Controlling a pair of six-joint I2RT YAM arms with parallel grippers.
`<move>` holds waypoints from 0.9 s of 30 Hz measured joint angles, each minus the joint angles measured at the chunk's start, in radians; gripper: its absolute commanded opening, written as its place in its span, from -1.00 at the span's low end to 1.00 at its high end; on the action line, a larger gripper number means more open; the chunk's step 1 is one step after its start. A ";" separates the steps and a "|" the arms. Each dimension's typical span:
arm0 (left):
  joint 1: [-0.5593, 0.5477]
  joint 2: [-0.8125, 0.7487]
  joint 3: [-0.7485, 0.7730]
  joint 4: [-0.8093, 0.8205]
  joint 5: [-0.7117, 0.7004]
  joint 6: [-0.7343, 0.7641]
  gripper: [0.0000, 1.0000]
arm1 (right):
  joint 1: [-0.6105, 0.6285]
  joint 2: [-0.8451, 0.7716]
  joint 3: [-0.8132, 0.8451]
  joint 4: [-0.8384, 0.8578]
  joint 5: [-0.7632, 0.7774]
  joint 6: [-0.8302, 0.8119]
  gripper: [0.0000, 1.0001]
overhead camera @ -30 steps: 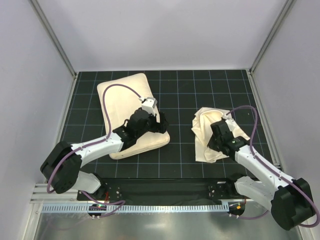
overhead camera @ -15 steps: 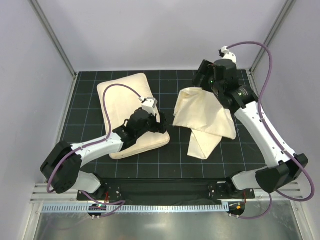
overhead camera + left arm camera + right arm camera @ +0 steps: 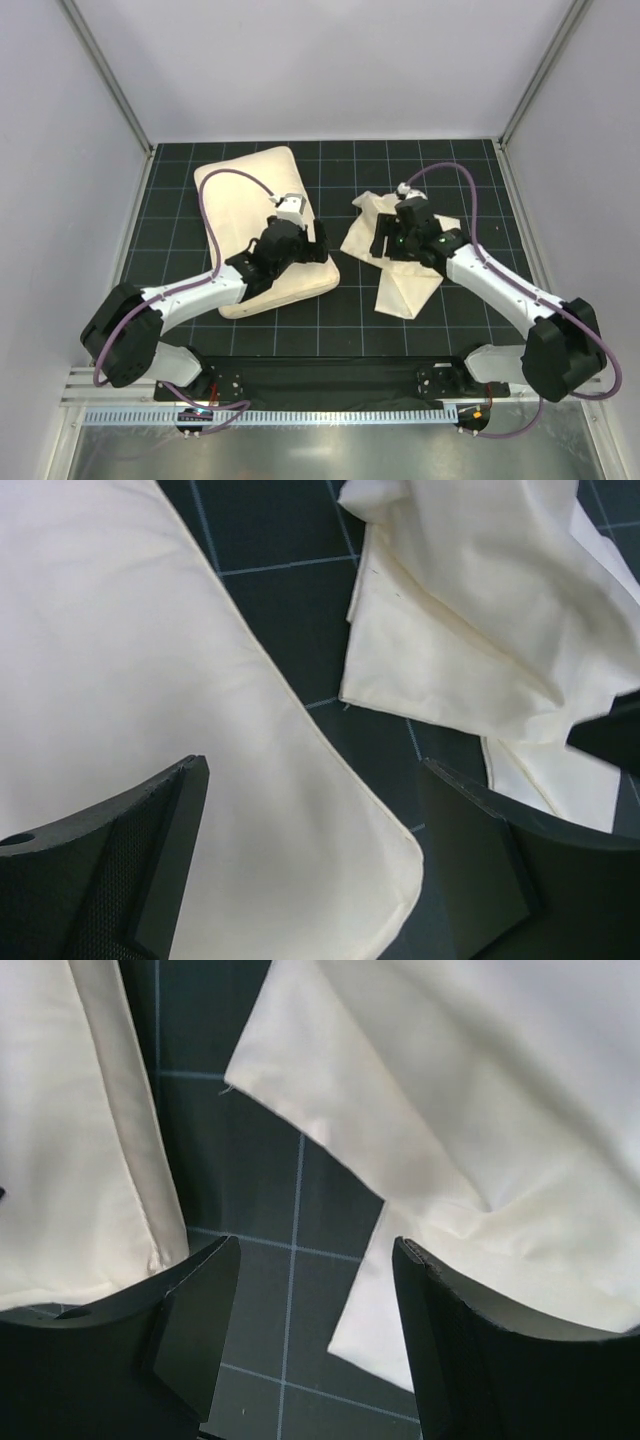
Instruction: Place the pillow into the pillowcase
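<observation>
Now the left gripper [image 3: 308, 238] hangs over the pillow [image 3: 250, 190], w/ both fingers [image 3: 120, 880] spread wide and nothing gripped. In the left wrist view the pillow's rounded corner lies below, btw. the two fingers, but if they touch it I cannot tell. Most of the pillow spreads to the left of this gripper, lying on the black grid mat [image 3: 400, 160]. The pillowcase [image 3: 405, 290] is to the right of the left gripper, near the pillow corner but apart from it, w/ a strip of mat btw. them. The right gripper [image 3: 383, 240] is also wide open and holds nothing. It is above the left part of the pillowcase, its fingers [image 3: 190, 1310] pointing down toward the mat. In the right wrist view a straight edge and a corner of the cloth lie under the gap and under the finger farther from the pillow, while the pillow's seamed edge shows beyond the other finger. The pillowcase is crumpled and wrinkled, partly folded over itself, and part of it is hidden under the right arm in the top view. The pillow is fully outside the pillowcase.
</observation>
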 measured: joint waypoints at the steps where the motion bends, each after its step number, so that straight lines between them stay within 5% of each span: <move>1: 0.000 -0.002 0.000 -0.009 -0.026 -0.009 0.87 | 0.023 0.015 -0.016 0.006 -0.004 -0.002 0.39; 6: 0.019 -0.048 -0.013 -0.039 -0.118 -0.045 0.92 | 0.110 0.170 0.018 0.053 -0.004 -0.015 0.41; 10: 0.068 -0.097 -0.032 -0.044 -0.153 -0.081 0.92 | 0.134 0.315 0.115 0.065 0.019 -0.016 0.66; 19: 0.089 -0.101 -0.033 -0.076 -0.164 -0.116 0.89 | 0.136 0.560 0.291 0.044 0.111 0.022 0.65; 21: 0.089 -0.101 -0.034 -0.076 -0.163 -0.117 0.89 | 0.136 0.608 0.307 0.037 0.130 0.030 0.51; 24: 0.089 -0.101 -0.034 -0.077 -0.160 -0.116 0.88 | 0.137 0.629 0.319 0.031 0.147 0.032 -0.30; 27: 0.089 -0.101 -0.034 -0.079 -0.152 -0.115 0.87 | 0.138 0.627 0.314 0.023 0.148 0.039 -0.79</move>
